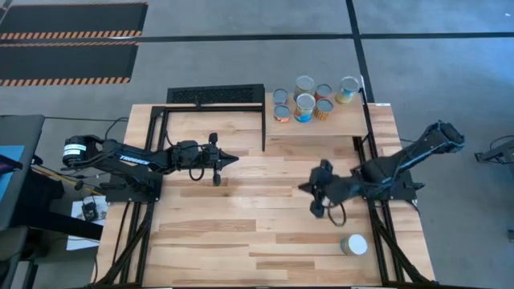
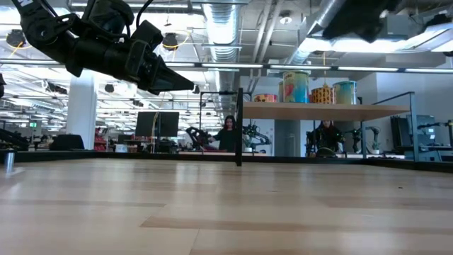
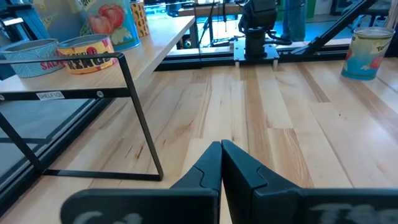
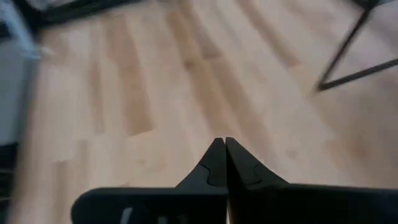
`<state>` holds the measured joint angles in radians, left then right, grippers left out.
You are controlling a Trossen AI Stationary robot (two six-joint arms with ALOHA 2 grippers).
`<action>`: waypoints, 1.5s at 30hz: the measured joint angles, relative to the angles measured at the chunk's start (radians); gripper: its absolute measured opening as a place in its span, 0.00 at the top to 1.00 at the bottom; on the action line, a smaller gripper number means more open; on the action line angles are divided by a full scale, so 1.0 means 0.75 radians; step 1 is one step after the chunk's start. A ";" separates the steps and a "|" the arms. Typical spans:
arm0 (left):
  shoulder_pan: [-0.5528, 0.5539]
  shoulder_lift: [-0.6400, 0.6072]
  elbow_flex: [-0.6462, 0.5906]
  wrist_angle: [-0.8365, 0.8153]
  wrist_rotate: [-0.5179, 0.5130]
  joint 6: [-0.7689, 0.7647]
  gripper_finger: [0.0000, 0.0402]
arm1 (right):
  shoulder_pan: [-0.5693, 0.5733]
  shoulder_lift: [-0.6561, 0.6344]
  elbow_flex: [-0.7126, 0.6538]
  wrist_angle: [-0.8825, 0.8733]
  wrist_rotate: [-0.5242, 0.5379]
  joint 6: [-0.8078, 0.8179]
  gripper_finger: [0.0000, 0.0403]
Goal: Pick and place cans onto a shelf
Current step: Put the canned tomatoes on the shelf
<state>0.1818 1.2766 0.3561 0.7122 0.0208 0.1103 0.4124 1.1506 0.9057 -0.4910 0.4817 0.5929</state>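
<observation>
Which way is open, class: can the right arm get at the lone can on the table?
Probably yes. The lone can stands by itself on the table, with bare boards between it and the right gripper, whose jaws are shut and empty.

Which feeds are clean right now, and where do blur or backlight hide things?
High view: sharp, evenly lit; the lone silver-topped can on the plank tabletop is plain. Low view: bright ceiling lights leave the left gripper a dark silhouette. Left wrist view: crisp. Right wrist view: smeared, though the shut right gripper reads clearly.
</observation>
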 joint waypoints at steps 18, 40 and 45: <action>0.000 0.000 0.000 0.004 -0.001 -0.002 1.00 | 0.415 0.377 0.461 -0.775 -0.336 1.029 0.99; 0.001 0.000 0.000 0.001 -0.001 -0.009 1.00 | 0.706 0.844 0.736 -1.095 -0.876 1.619 0.59; 0.000 0.000 0.000 0.002 -0.001 -0.009 1.00 | 0.716 0.892 0.727 -1.172 -0.853 1.644 0.58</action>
<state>0.1818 1.2766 0.3561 0.7136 0.0204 0.1032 0.9493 1.8199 1.4509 -1.3702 -0.1581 1.8261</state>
